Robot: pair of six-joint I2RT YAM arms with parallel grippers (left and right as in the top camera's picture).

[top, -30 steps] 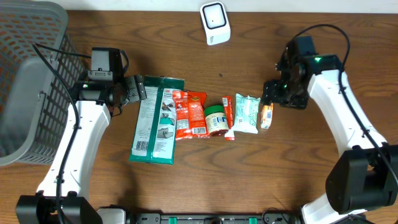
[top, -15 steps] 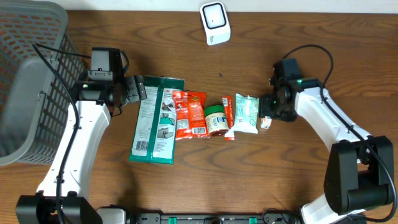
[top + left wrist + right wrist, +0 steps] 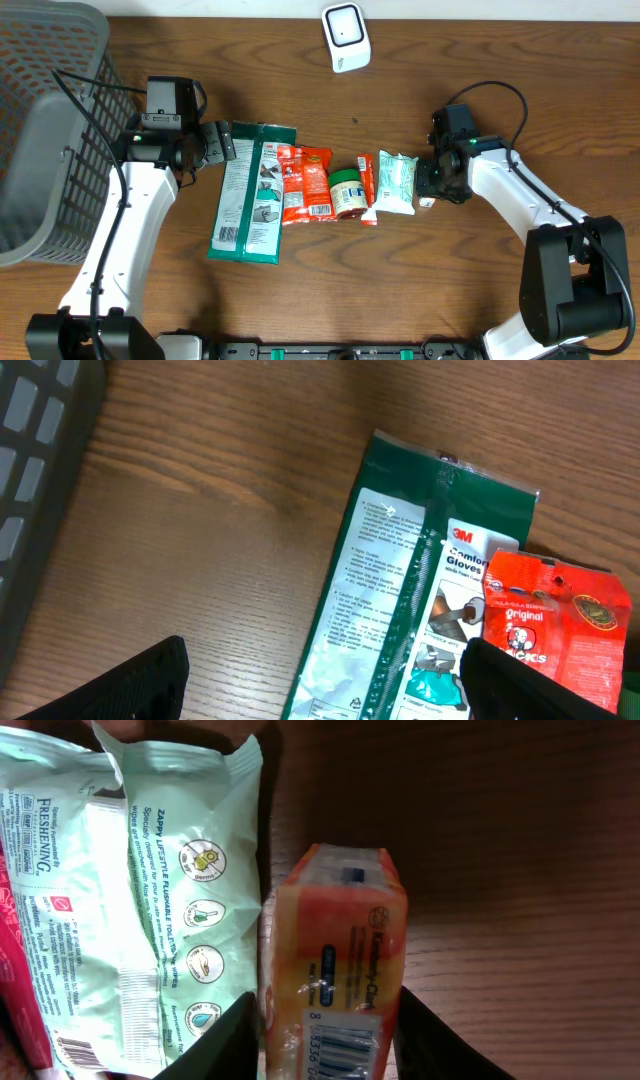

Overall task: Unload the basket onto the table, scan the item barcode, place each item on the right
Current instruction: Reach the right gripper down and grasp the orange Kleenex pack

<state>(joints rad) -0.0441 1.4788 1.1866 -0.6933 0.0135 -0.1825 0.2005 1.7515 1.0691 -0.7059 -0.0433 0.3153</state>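
Packet of orange wrap [image 3: 335, 950] sits between the right pincer's closing fingers; left pincer [image 3: 325, 682] gapes above the glove pack [image 3: 400, 585].

A basket [image 3: 40, 120] sits at the far left of the table [image 3: 450, 290], and a scanner [image 3: 346, 37] lies mid-table at the far edge. A row runs left to right across the middle: gloves packet [image 3: 250, 190], pouch [image 3: 305, 183] overlapping its right edge, jar [image 3: 346, 190], wipes pack [image 3: 396, 182], and small box [image 3: 335, 970] just beside it.
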